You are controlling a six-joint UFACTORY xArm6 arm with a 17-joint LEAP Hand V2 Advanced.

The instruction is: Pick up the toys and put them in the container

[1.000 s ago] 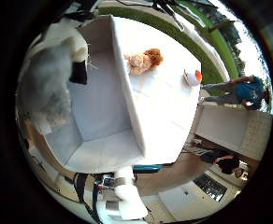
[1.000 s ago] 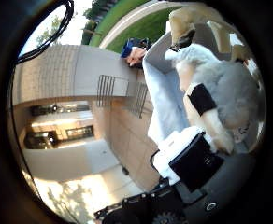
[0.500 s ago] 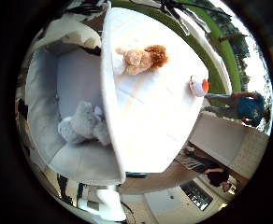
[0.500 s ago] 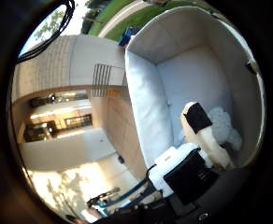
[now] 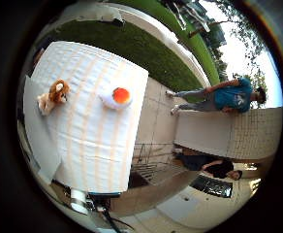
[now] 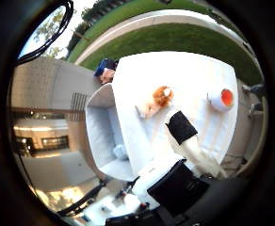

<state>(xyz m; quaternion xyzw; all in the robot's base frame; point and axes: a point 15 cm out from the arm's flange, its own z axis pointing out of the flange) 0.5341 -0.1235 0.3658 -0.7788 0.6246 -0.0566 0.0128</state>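
A brown and tan plush toy (image 6: 158, 97) lies on the white-covered table (image 6: 199, 71). A small orange and white toy (image 6: 220, 98) lies further along the same table. The white fabric container (image 6: 98, 122) stands beside the table, with a pale grey plush toy (image 6: 121, 151) lying in it. My hand (image 6: 189, 155) is above the table next to the container, with a black-tipped finger (image 6: 180, 127) reaching out straight and nothing in it. The little finger side view shows the plush toy (image 5: 52, 94) and the orange and white toy (image 5: 117, 96) on the table (image 5: 93, 136) from further off.
The table stands outdoors on paving (image 5: 166, 107) beside a green lawn (image 5: 132, 44). A brick building (image 6: 43, 89) rises behind the container. The table's edges drop off on all sides.
One second ago the grey plush was at my fingers over the container; half a second ago it lay in the container. The hand has since swung away towards the table.
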